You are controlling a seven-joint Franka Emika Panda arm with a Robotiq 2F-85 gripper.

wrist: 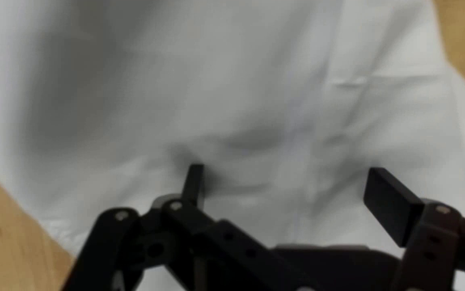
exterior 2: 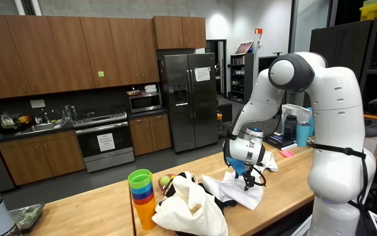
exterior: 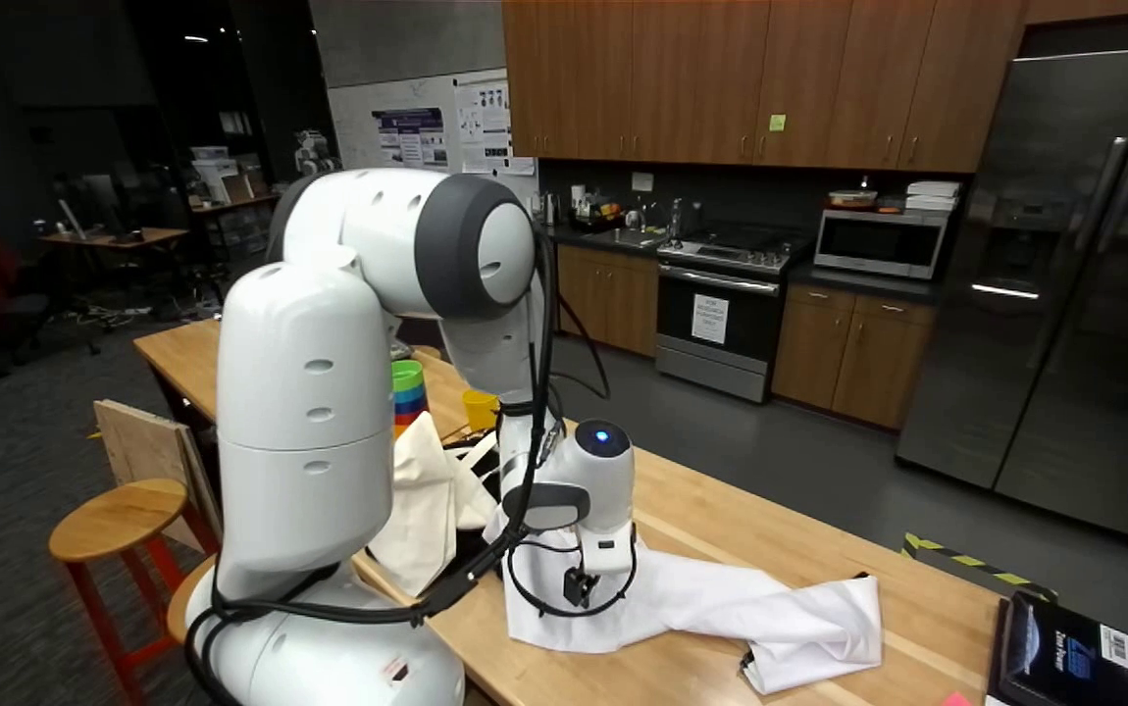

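Wrist view: one gripper (wrist: 286, 178), its fingers (wrist: 392, 206) standing wide apart above a white cloth (wrist: 236, 101), no fabric pinched between them. Contact between fingertips and weave: cannot be told (the picture is rather blurred here).

Progress, as judged: cloth spread lengthwise and the gripper placed over it, both done; a hold on the fabric, left.

Location: cloth on the wooden bench (exterior: 692, 510), one end directly beneath the gripper; the rest trails toward a black box (exterior: 1069, 647) and stops apart from it. Just beside the gripper end, in an exterior view: black fabric (exterior 2: 222, 203) and a cream tote bag (exterior 2: 191, 206), with stacked cups (exterior 2: 146, 213) beyond.

Condition: plain white, matte, apparently thin. Broad soft folds, finer creases, and a straight seam-like line visible between the fingers. Narrower at mid-length; far end crumpled into a flap, small dark pieces at its edge, too small to identify.
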